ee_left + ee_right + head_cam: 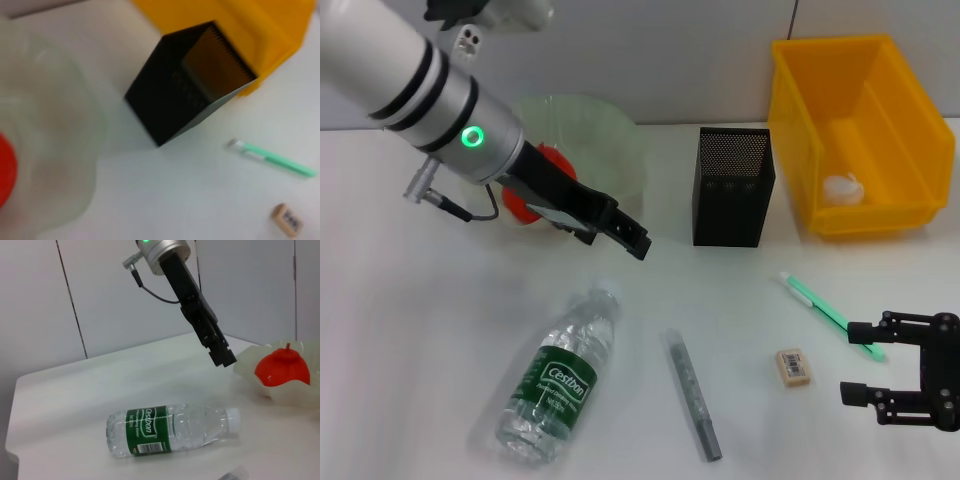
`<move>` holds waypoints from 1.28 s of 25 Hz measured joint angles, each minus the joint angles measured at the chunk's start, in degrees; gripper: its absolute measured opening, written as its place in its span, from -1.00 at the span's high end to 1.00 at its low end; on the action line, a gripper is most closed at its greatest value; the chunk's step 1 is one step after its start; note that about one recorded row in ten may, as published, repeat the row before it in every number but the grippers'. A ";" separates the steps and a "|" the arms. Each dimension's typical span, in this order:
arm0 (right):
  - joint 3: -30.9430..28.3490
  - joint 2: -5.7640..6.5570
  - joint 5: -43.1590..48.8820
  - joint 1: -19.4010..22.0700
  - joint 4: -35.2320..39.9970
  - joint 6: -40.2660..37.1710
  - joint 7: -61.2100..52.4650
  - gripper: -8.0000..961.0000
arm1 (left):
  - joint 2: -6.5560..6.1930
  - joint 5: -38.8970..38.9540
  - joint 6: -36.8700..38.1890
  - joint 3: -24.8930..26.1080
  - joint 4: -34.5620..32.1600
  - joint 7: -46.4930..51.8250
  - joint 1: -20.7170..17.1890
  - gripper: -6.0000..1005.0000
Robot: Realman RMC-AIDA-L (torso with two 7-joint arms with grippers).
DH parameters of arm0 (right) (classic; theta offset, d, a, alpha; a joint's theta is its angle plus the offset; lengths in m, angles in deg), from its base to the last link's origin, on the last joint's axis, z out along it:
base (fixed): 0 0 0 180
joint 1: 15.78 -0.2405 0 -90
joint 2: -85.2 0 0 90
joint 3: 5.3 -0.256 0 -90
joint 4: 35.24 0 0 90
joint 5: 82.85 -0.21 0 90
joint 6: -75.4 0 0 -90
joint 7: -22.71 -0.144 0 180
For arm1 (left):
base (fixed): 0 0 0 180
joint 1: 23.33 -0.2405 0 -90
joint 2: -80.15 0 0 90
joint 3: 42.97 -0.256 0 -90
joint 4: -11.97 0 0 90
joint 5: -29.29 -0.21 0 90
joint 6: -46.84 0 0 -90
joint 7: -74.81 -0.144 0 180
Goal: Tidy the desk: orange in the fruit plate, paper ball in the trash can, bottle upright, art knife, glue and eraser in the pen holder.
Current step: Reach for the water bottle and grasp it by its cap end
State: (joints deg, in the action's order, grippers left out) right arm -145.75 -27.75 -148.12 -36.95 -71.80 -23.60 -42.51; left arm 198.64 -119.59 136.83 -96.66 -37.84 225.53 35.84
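Left gripper hangs above the desk just off the rim of the fruit plate, which holds the orange; its fingers are spread. The bottle lies on its side below and slightly ahead of this gripper, long axis running diagonally, cap end nearest the gripper, base pointing away toward the robot. Judged next step: righting the bottle, and the left arm is clearly the nearer. Right gripper sits well apart, fingers spread and empty, beside the art knife and eraser
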 joint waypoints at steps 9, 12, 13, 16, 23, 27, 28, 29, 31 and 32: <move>-0.09 0.22 -0.03 0.43 0.02 0.78 1.36 -0.51 | 0.25 -4.61 -4.60 -3.57 5.24 7.36 2.31 -0.59; -0.09 0.16 -0.05 0.50 0.02 0.99 1.52 -0.51 | 0.33 -4.21 -7.47 -3.67 8.52 7.58 2.18 -0.59; -0.09 0.15 -0.05 0.51 0.02 1.03 1.52 -0.51 | 0.35 -4.18 -8.38 -3.69 9.64 7.54 2.20 -0.59; -0.09 0.13 -0.04 0.59 0.02 1.05 1.52 -0.51 | 0.41 -4.18 -11.34 -4.43 12.04 7.38 2.18 -0.59; -0.37 0.10 -0.09 0.55 0.00 0.77 1.41 -0.51 | 0.47 -4.17 -13.89 -6.08 13.36 7.44 1.42 -0.59; -0.61 0.09 -0.10 0.34 0.00 0.65 1.25 -0.51 | 0.59 -3.83 -14.65 -6.07 14.71 6.93 1.38 -0.59; -0.61 0.09 -0.10 0.28 0.00 0.64 1.20 -0.51 | 0.59 -3.73 -14.75 -6.07 14.82 6.81 1.38 -0.59; -0.61 0.10 -0.09 0.24 0.00 0.65 1.19 -0.51 | 0.59 -3.63 -14.88 -6.07 14.93 6.68 1.38 -0.59; -0.61 0.10 -0.08 0.20 0.00 0.68 1.19 -0.51 | 0.60 -3.21 -15.21 -6.15 15.58 6.40 1.40 -0.58; -0.61 0.09 -0.08 0.18 0.00 0.70 1.19 -0.51 | 0.60 -2.92 -15.38 -6.32 15.93 6.33 1.42 -0.58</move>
State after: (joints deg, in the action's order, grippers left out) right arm -146.36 -27.65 -148.20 -36.77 -71.80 -22.90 -41.31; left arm 199.24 -122.51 121.45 -102.98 -21.91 231.86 37.26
